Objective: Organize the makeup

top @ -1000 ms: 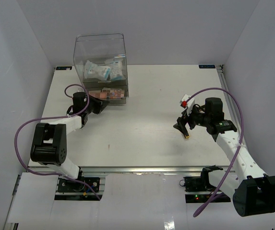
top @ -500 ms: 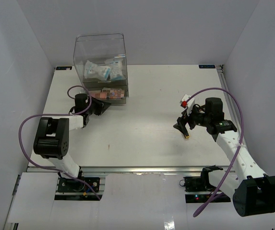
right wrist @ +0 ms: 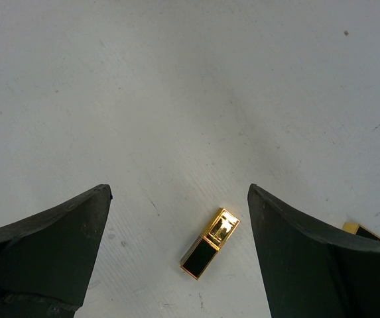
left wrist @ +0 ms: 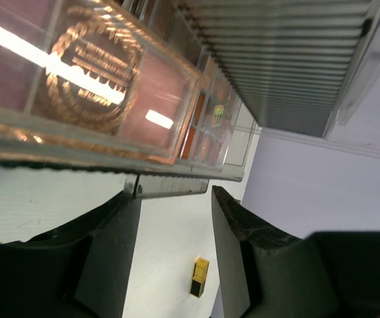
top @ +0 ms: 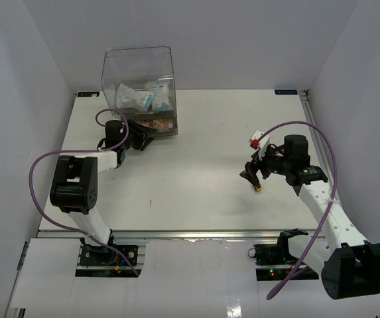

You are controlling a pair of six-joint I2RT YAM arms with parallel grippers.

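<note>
The left gripper sits at the front of the clear box, at about 10 o'clock on the table. In its wrist view the jaws stand partly apart with nothing between them, just short of the box's bottom edge. The palettes lie flat inside the lower level, at 12 o'clock from the fingers. The packets are stacked in the level above.

A tube lies loose on the table well to the right, and it looks like the next thing to sort. The left arm is far from it. The right gripper hangs directly above it, jaws spread wide and holding nothing.

In the right wrist view the tube lies at about 6 o'clock from the midpoint of the jaws, a shade nearer the right finger. Its long axis runs diagonally, gold end toward 1 o'clock and black end toward 7. The jaws close along the 9-to-3 line, so the tube lies skewed to them. I judge a small wrist turn and a shift toward 6 o'clock are needed before descending.

A second gold piece peeks out behind the right finger at 4 o'clock, too hidden to identify.
</note>
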